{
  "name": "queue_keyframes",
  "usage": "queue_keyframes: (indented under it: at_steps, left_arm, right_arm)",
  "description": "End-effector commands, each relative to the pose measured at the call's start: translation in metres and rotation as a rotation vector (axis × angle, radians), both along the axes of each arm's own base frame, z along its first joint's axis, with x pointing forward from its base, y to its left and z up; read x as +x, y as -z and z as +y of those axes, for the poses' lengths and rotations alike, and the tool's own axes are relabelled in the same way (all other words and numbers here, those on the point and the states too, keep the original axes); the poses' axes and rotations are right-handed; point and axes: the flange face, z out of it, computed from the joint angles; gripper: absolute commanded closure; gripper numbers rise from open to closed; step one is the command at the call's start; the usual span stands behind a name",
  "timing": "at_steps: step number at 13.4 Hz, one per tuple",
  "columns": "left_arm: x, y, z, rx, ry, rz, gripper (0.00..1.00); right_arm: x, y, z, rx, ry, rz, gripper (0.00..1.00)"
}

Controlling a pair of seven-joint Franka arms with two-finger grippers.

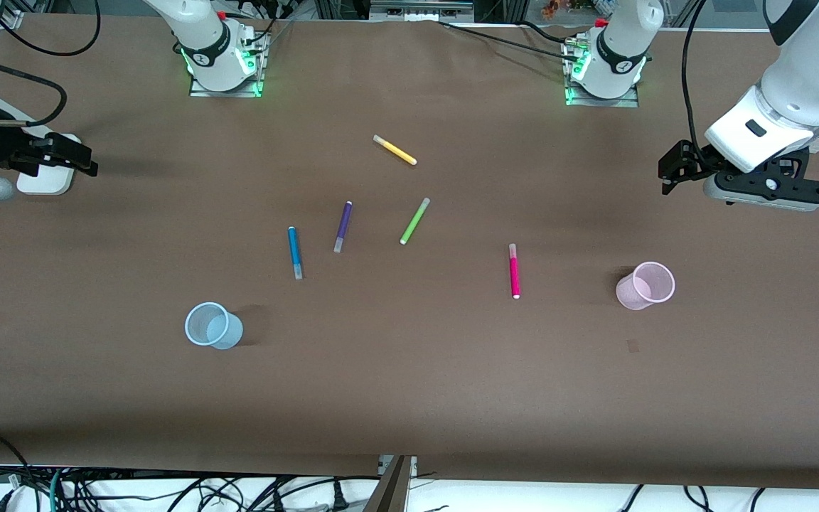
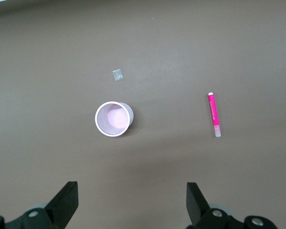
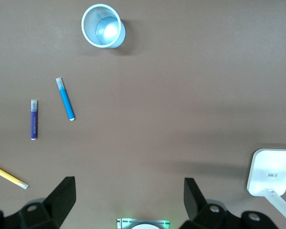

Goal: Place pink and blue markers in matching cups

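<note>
The pink marker (image 1: pixel 514 270) lies flat on the brown table, beside the pale pink cup (image 1: pixel 645 286), which stands upright toward the left arm's end. The blue marker (image 1: pixel 295 252) lies a little farther from the front camera than the pale blue cup (image 1: pixel 213 326). My left gripper (image 1: pixel 672 169) is open and empty, up in the air at the left arm's end; its wrist view shows the pink cup (image 2: pixel 114 119) and pink marker (image 2: pixel 214 114). My right gripper (image 1: pixel 68 156) is open and empty at the right arm's end; its wrist view shows the blue cup (image 3: pixel 103 26) and blue marker (image 3: pixel 65 98).
A purple marker (image 1: pixel 343 226), a green marker (image 1: pixel 414 221) and a yellow marker (image 1: pixel 394 150) lie in the middle of the table. A small white block (image 1: pixel 45 174) sits under the right gripper. A small scrap (image 1: pixel 633 345) lies near the pink cup.
</note>
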Motion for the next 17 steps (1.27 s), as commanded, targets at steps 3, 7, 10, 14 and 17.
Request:
queue_keyframes:
  at_steps: [3, 7, 10, 14, 17]
  left_arm:
    - [0.001, -0.003, 0.0, -0.019, 0.015, 0.009, 0.0]
    - [0.005, 0.016, -0.008, -0.018, 0.025, 0.052, 0.0]
    - [0.009, 0.055, -0.025, -0.007, 0.051, 0.166, 0.0]
    - [0.024, 0.13, -0.075, 0.004, 0.066, 0.23, 0.0]
    - [0.034, 0.186, -0.111, -0.001, 0.083, 0.229, 0.0]
  right_arm:
    - [0.005, -0.005, -0.003, -0.011, 0.0, 0.006, 0.0]
    - [0.014, -0.006, -0.003, -0.01, -0.001, -0.012, 0.0]
    - [0.022, 0.004, 0.006, -0.009, -0.001, -0.012, 0.0]
    - [0.054, 0.065, 0.084, -0.005, -0.122, -0.006, 0.0]
    - [0.078, 0.14, 0.15, -0.006, -0.213, -0.005, 0.0]
